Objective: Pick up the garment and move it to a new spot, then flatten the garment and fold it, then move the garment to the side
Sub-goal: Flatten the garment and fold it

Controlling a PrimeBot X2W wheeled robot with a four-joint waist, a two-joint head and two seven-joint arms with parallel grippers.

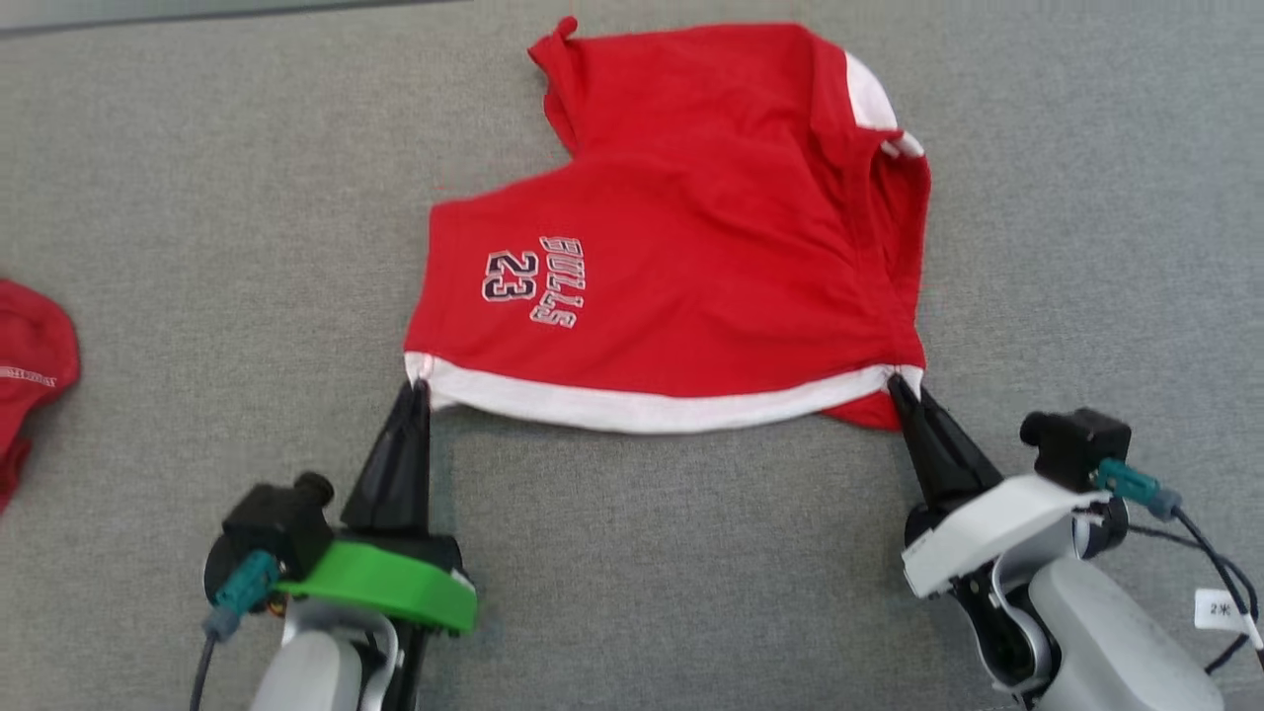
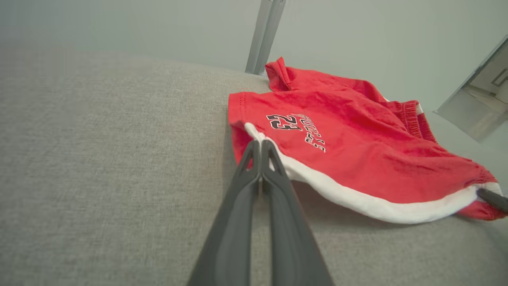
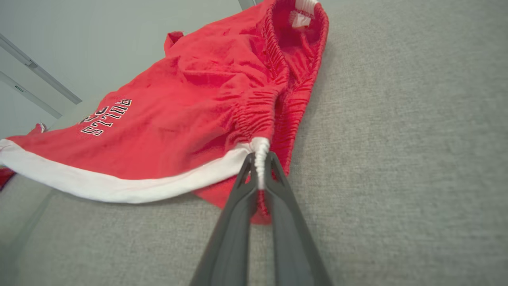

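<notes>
The garment [image 1: 691, 237] is a pair of red shorts with a white side stripe and "BULLS 23" print, lying on the grey cloth surface. My left gripper [image 1: 419, 387] is shut on the stripe's left corner, at the leg hem. My right gripper [image 1: 901, 383] is shut on the stripe's right corner, by the elastic waistband. The white stripe hangs stretched between the two, lifted slightly off the surface. In the left wrist view the garment [image 2: 357, 147] spreads right from my left gripper [image 2: 260, 143]. In the right wrist view my right gripper [image 3: 260, 157] pinches the garment [image 3: 190, 107] at its white edge.
Another red garment [image 1: 30, 375] lies at the far left edge of the grey surface [image 1: 217, 247]. The surface's far edge runs along the top left, with metal frame bars [image 2: 264, 35] beyond it. Cables [image 1: 1215, 583] trail by the right wrist.
</notes>
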